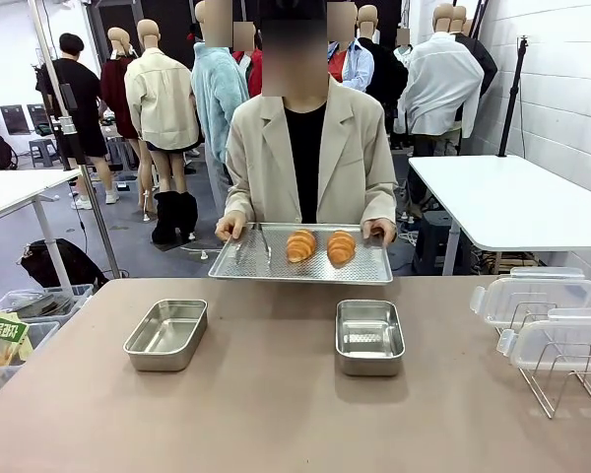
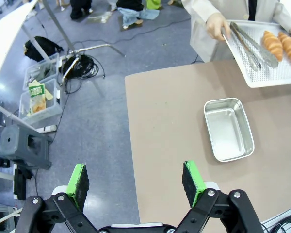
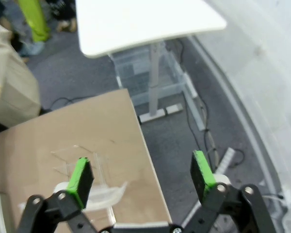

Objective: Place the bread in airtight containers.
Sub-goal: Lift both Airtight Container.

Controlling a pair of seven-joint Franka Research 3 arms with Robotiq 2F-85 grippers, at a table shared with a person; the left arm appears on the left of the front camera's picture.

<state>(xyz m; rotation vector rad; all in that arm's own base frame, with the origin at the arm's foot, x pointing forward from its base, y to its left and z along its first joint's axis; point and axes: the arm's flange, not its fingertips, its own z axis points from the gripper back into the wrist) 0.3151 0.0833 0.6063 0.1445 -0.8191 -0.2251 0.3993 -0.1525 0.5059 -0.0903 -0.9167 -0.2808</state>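
Observation:
Two golden croissant-like rolls of bread (image 1: pixel 300 244) (image 1: pixel 341 246) lie on a perforated metal tray (image 1: pixel 369 268) that a person holds at the far table edge; the bread (image 2: pixel 273 43) and the tray (image 2: pixel 276 73) also appear in the left wrist view. Metal tongs (image 1: pixel 262 239) (image 2: pixel 247 43) rest on the tray's left part. Two empty steel containers sit on the tan table, one left (image 1: pixel 166 334) (image 2: pixel 228 128), one right (image 1: pixel 369 337). Clear lids (image 1: pixel 537 296) stand in a wire rack (image 1: pixel 561 379) at the right. My left gripper (image 2: pixel 136 180) hangs open over the table's left edge. My right gripper (image 3: pixel 141 173) is open above the table's right edge.
Clear storage bins (image 1: pixel 20 330) (image 2: pixel 39 90) with packets sit on the floor left of the table. A white table (image 1: pixel 512 202) (image 3: pixel 136 22) stands at the right. A grey stool (image 2: pixel 22 145) and cables (image 2: pixel 82 65) lie on the floor at the left.

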